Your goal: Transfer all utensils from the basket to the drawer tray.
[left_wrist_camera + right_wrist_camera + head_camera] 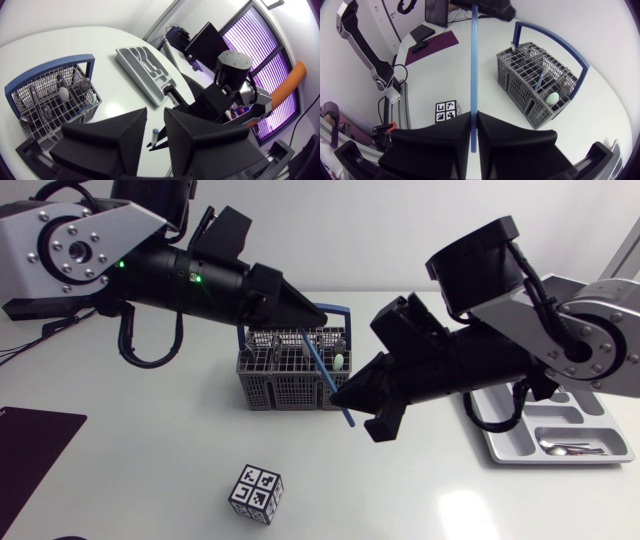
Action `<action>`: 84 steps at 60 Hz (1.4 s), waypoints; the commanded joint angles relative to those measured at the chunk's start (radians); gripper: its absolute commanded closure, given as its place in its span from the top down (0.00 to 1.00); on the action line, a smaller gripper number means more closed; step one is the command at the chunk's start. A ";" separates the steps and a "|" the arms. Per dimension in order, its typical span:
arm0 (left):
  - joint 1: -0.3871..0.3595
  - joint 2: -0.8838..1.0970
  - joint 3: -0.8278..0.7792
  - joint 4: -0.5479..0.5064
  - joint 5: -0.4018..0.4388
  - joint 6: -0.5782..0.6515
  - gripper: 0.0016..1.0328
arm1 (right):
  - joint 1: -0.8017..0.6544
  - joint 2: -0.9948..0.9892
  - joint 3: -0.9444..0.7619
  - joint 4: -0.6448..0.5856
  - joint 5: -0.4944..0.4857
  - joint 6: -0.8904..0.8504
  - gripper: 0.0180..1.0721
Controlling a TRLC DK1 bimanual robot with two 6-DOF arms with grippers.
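head view: the grey basket with a blue hoop handle stands mid-table, and the drawer tray lies well apart from it at the right, with a few metal utensils in 1 of its compartments. the left gripper hangs over the basket's top and the right gripper is just beside the basket's right end. a blue-handled utensil slants between the 2, clear of the basket. a marker cube sits on the table nearer the front and a dark mat lies at the far left. left wrist view: the left gripper has its fingers apart, released, and the end of the blue-handled utensil shows in the gap with space on both sides. beyond are the basket, with a pale-tipped utensil upright inside, and the drawer tray. right wrist view: the right gripper is clenched on the blue-handled utensil, both fingers pressing its lower end, and the handle rises straight ahead to the left gripper. the basket stands beside it, holding the pale-tipped utensil; the marker cube and the dark mat lie on the other side.
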 commanded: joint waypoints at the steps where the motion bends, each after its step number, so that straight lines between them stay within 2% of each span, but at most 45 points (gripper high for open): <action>1: 0.020 0.001 0.076 -0.002 0.020 -0.028 0.54 | 0.009 -0.009 -0.008 -0.022 -0.009 -0.013 0.05; 12: 0.120 -0.003 0.162 0.019 0.019 -0.064 0.58 | -0.045 -0.072 -0.054 -0.050 -0.006 -0.032 0.05; 18: 0.175 0.009 0.168 0.034 0.002 -0.058 0.58 | -0.134 -0.118 -0.082 -0.069 -0.007 -0.051 0.05; 24: 0.188 0.015 0.143 0.034 -0.050 0.002 0.58 | -0.258 -0.157 -0.102 -0.079 -0.020 -0.066 0.05; 29: 0.172 0.029 0.105 0.033 -0.092 0.060 0.58 | -0.382 -0.176 -0.116 -0.084 -0.012 -0.075 0.05; 31: 0.143 0.033 0.077 0.031 -0.148 0.116 0.58 | -0.433 -0.176 -0.117 -0.084 0.000 -0.080 0.05; 35: 0.111 0.043 0.042 0.028 -0.210 0.180 0.58 | -0.528 -0.167 -0.122 -0.075 0.020 -0.092 0.05; 49: 0.020 0.079 -0.033 0.025 -0.374 0.343 0.58 | -0.822 0.032 -0.100 0.030 0.174 -0.120 0.05; 70: -0.102 0.086 -0.145 0.050 -0.552 0.524 0.58 | -0.916 0.328 -0.045 0.073 0.298 -0.120 0.07; 75: -0.124 0.092 -0.184 0.096 -0.587 0.539 0.58 | -0.930 0.371 -0.033 0.073 0.301 -0.123 0.07; 80: -0.148 0.096 -0.242 0.189 -0.636 0.559 0.58 | -0.936 0.399 -0.030 0.073 0.301 -0.129 0.09; 84: -0.162 0.098 -0.283 0.274 -0.656 0.571 0.58 | -0.936 0.413 -0.033 0.073 0.301 -0.135 0.20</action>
